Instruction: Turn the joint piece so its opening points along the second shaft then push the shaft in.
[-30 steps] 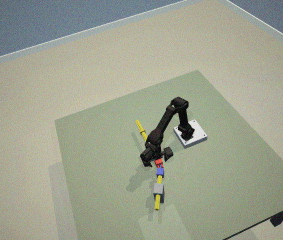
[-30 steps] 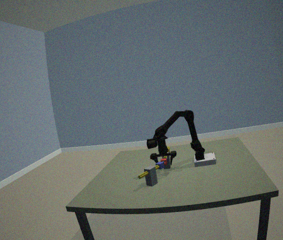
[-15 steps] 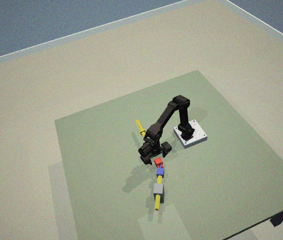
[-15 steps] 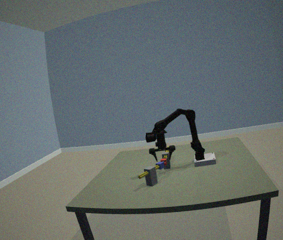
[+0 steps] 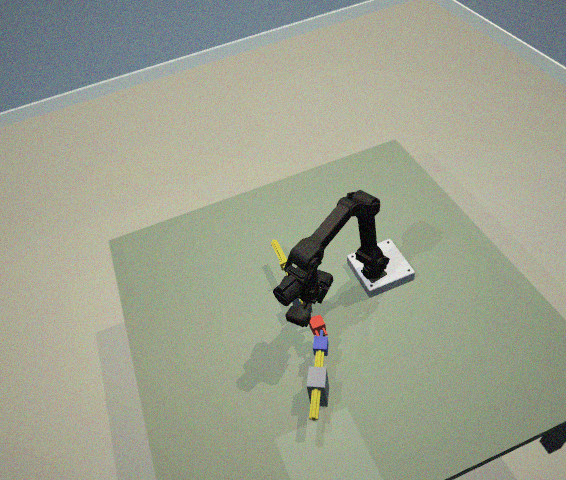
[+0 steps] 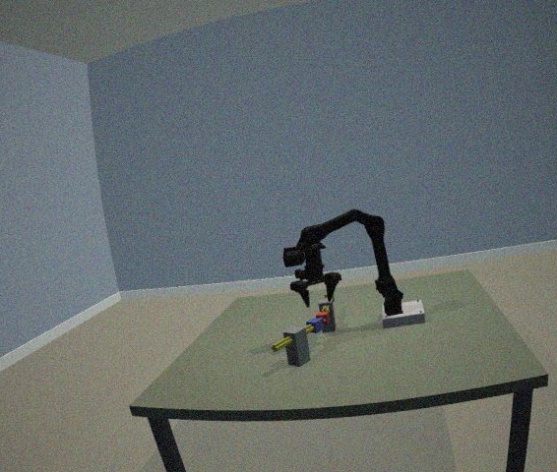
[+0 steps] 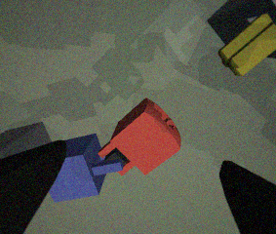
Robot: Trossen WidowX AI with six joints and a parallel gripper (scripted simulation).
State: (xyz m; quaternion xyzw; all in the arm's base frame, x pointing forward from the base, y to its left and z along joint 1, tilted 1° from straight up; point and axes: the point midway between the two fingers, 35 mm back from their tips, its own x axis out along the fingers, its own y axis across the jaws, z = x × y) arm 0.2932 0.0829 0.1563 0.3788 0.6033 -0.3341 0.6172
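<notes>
The red joint piece (image 5: 317, 324) (image 6: 322, 317) (image 7: 147, 141) hangs on the blue hinge part (image 5: 320, 344) (image 6: 314, 325) (image 7: 71, 177) at the end of the fixed yellow shaft (image 5: 314, 405) (image 6: 282, 343). That shaft runs through a grey block (image 5: 317, 378) (image 6: 297, 347). In the wrist view the red piece's opening side faces upper right, roughly toward the second yellow shaft (image 5: 277, 252) (image 7: 255, 45), with a gap between them. Whether they line up exactly I cannot tell. My gripper (image 5: 309, 310) (image 6: 319, 302) (image 7: 143, 157) is open and empty, above the joint piece.
The second shaft's block (image 6: 331, 324) (image 7: 230, 19) stands behind the joint, mostly hidden by the arm in the top view. The arm's white base plate (image 5: 401, 266) (image 6: 413, 308) sits to the right on the green table (image 5: 454, 335) (image 6: 421, 355).
</notes>
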